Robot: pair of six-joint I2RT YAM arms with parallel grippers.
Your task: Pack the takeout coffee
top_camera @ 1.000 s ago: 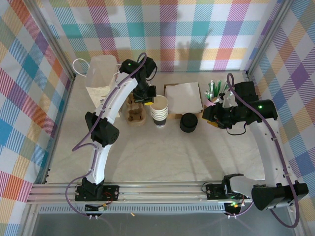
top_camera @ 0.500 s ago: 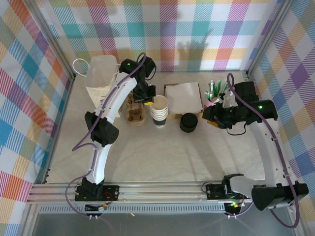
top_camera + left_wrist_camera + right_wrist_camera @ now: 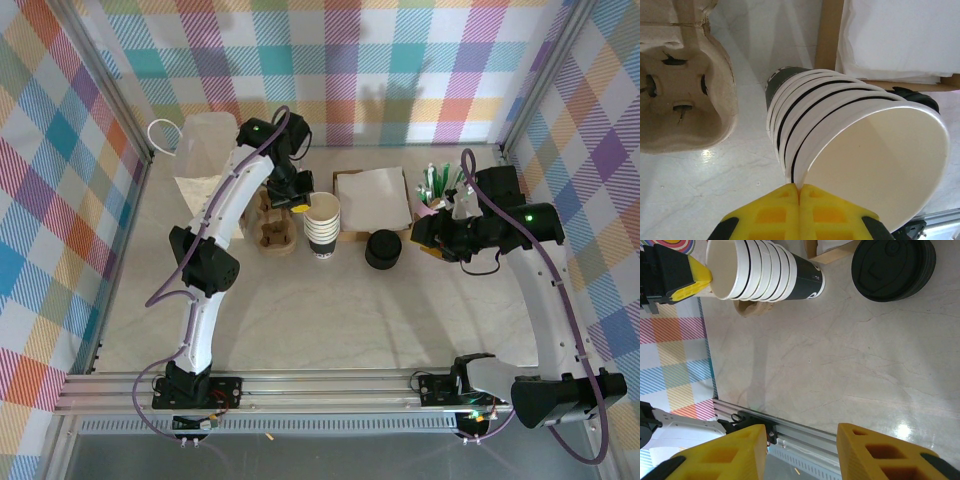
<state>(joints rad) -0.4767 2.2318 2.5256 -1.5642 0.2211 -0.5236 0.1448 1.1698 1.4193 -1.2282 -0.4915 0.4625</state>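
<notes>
A stack of lidless white paper cups (image 3: 323,225) with dark print stands mid-table. My left gripper (image 3: 298,204) is beside its left rim. In the left wrist view the yellow fingertips (image 3: 785,200) are shut on the rim of the top cup (image 3: 880,160) of the stack (image 3: 805,100). A stack of black lids (image 3: 382,249) sits to the right of the cups. My right gripper (image 3: 432,240) hovers further right, open and empty (image 3: 800,450), looking at the cups (image 3: 765,270) and lids (image 3: 893,267). No cup here wears a lid; the takeout coffee is out of view.
A brown pulp cup carrier (image 3: 275,228) (image 3: 680,100) lies left of the cups. Behind them sits a cardboard box of white napkins (image 3: 372,198) (image 3: 900,40). A paper bag (image 3: 205,155) stands at the back left, and a holder of sachets and sticks (image 3: 435,185) at the back right.
My left wrist has shifted slightly to the left and back, its fingers staying at the top cup's rim. The right arm has not moved.
</notes>
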